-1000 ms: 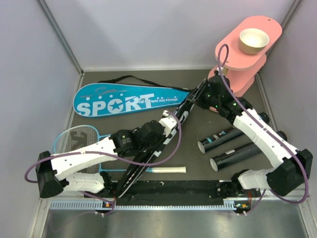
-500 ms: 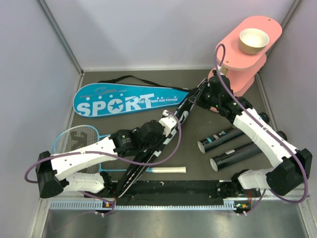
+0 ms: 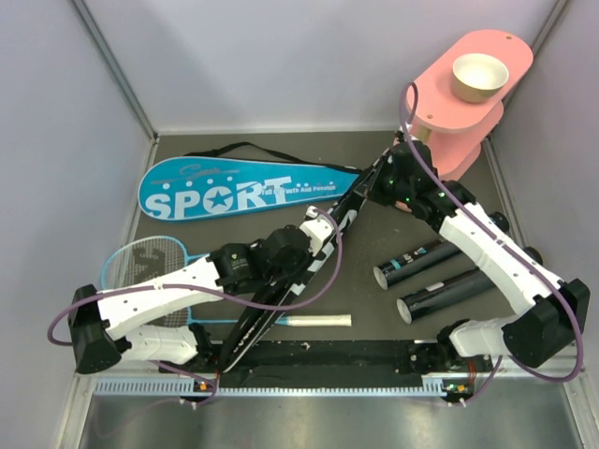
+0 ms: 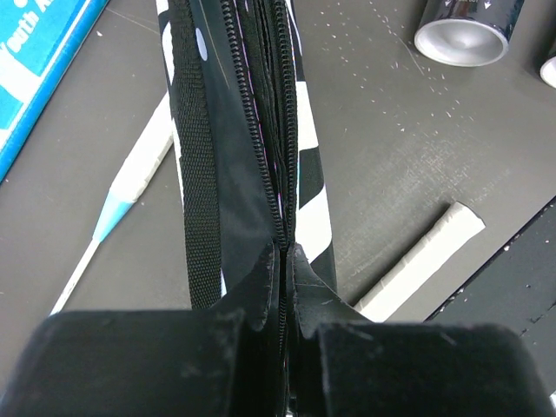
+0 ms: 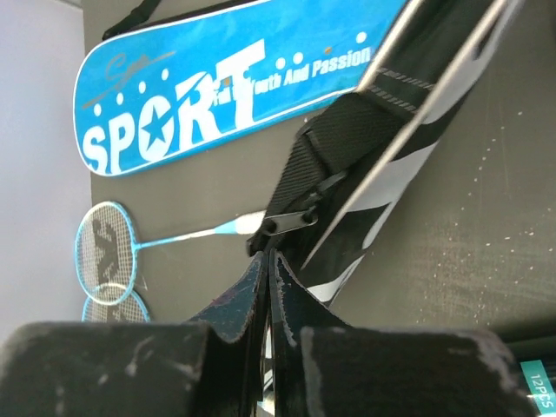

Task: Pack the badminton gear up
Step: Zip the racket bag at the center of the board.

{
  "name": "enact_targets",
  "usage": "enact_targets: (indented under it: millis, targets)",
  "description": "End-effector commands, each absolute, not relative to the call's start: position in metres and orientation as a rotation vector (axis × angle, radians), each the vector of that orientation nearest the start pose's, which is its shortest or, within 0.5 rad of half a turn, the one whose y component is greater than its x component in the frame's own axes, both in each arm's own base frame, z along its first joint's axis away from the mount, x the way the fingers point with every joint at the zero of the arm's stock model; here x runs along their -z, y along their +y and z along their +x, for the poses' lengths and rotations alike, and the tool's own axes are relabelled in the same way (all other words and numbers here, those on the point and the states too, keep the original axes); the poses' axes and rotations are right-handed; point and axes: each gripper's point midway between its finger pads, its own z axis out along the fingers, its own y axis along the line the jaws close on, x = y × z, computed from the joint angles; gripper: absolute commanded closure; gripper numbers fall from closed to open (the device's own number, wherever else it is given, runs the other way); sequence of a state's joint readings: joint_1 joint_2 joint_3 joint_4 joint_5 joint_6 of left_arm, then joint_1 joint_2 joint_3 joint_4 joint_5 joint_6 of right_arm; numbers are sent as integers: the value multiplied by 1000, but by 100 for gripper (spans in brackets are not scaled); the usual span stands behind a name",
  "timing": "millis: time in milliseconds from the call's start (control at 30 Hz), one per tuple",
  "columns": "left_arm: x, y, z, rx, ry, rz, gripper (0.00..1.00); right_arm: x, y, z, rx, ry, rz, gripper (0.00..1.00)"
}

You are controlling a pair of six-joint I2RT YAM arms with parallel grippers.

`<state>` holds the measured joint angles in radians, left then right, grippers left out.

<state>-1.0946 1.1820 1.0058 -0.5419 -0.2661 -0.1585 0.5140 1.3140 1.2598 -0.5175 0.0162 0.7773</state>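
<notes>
The black racket bag [image 3: 281,299] lies diagonally between the arms, standing on edge with its zipper [image 4: 261,113] up. My left gripper [image 3: 314,234] [image 4: 283,254] is shut on the zipper edge at mid-length. My right gripper [image 3: 380,182] [image 5: 268,259] is shut on the bag's far end, right at the zipper pull [image 5: 291,222]. The blue racket bag [image 3: 234,192] [image 5: 226,95] lettered SPORT lies behind. Blue rackets [image 3: 140,262] [image 5: 104,252] rest at the left, partly under my left arm. A white racket handle [image 3: 318,320] [image 4: 421,261] lies near the front. Two black tubes [image 3: 416,264] [image 3: 449,295] lie at the right.
The pink tiered stand [image 3: 459,117] fills the back right corner with a tan bowl [image 3: 479,77] on top, close behind my right gripper. White walls close in the left, back and right. A black rail [image 3: 328,360] runs along the front edge.
My right gripper has closed at the bag's far end by the zipper pull. The left gripper keeps its hold; the bag has barely shifted.
</notes>
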Motion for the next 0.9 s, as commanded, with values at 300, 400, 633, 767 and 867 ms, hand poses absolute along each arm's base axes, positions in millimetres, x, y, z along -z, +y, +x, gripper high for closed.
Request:
enact_targets:
  millis: [300,400,633,767,867]
  targets:
    - [-199,-284,201,413,2063,825,100,-288,250,295,-838,2130,220,100]
    - [-198,-285,199,423,2066,833,100,-284,217,308,-737,2153,406,83]
    - [-194,-285,197,426,2074,844,100,-278,198,330,-525,2293,363,62]
    - [-197,-284,196,431,2064,845,100,-281,188,334,-499,2189,225,61]
    - [-197,-282,196,425,2060,846,100,-282,189,339,-530,2127,130,64]
